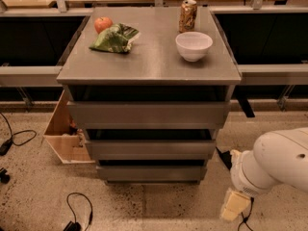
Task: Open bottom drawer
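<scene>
The bottom drawer is the lowest and narrowest of three grey metal fronts on the cabinet, and it sits pushed in. My gripper hangs low at the lower right, near the floor, to the right of the bottom drawer and apart from it. Only its cream-coloured end shows below the white arm. The middle drawer and the top drawer are also pushed in.
On the cabinet top stand a white bowl, a can, a red apple and a green bag. A wooden box stands at the cabinet's left. Cables lie on the floor.
</scene>
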Controlling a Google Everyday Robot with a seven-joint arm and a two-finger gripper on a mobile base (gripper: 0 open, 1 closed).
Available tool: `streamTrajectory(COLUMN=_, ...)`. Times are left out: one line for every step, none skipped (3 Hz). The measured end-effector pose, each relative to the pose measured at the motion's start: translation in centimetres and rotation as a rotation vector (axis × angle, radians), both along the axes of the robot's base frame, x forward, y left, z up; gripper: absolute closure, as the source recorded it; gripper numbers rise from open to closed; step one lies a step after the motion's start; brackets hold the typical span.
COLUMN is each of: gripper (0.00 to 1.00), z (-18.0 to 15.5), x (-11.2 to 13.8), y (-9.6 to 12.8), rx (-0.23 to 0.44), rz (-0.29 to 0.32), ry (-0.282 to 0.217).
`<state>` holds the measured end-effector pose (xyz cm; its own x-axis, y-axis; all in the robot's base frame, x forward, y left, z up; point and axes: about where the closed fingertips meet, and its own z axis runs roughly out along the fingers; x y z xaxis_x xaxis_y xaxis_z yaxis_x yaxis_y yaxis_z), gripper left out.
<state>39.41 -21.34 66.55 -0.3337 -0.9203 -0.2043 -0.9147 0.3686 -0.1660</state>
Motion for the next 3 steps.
streamTrajectory(gripper=0.0, z=0.1, x=0.0, y=0.0, rx=0.0, rz=0.0, ry=0.0)
streamTrajectory(gripper=0.0, z=-3.6, x=1.6, y=-0.2, rx=-0.004, rz=-0.01, ry=-0.009)
streamTrajectory(gripper=0.0, z=-12.9, x=4.9, y=0.4, rx=-0.023, rz=-0.016, ry=-0.009)
